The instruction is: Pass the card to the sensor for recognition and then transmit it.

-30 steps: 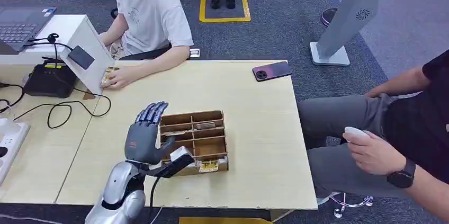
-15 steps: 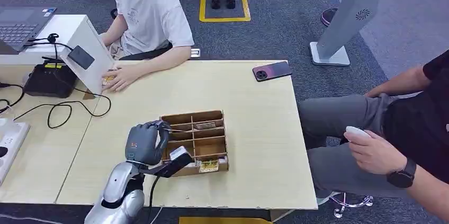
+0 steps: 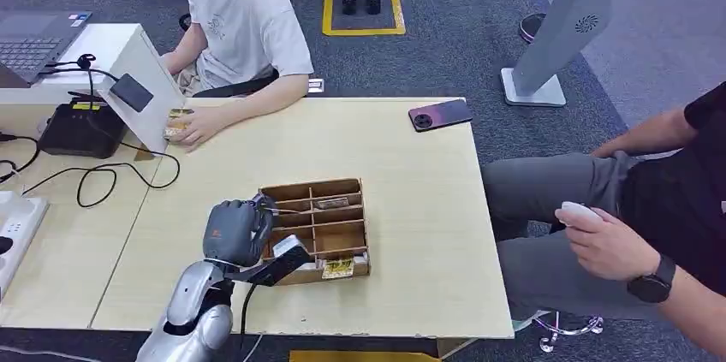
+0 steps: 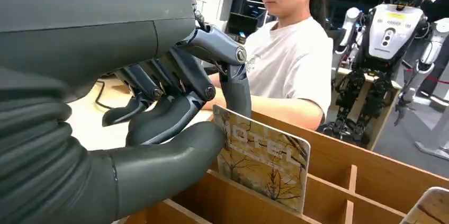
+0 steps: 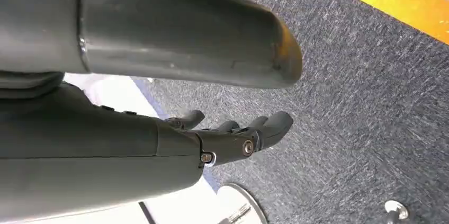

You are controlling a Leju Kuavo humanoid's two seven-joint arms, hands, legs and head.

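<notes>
One wooden box [image 3: 321, 227] sits on the table [image 3: 411, 174], split into compartments, and cards stand in several of them. One card [image 4: 263, 156] is in play at the box's far-left corner: the left hand [image 3: 233, 231] is curled over that corner, thumb [image 4: 159, 164] pressed to the card's face and a finger [image 4: 235, 87] hooked over its top edge, pinching it upright in the compartment. The right hand [image 5: 212, 142] hangs over grey carpet, fingers loosely extended and holding nothing. Two people sit at the table; one phone [image 3: 439, 114] lies near its far edge.
</notes>
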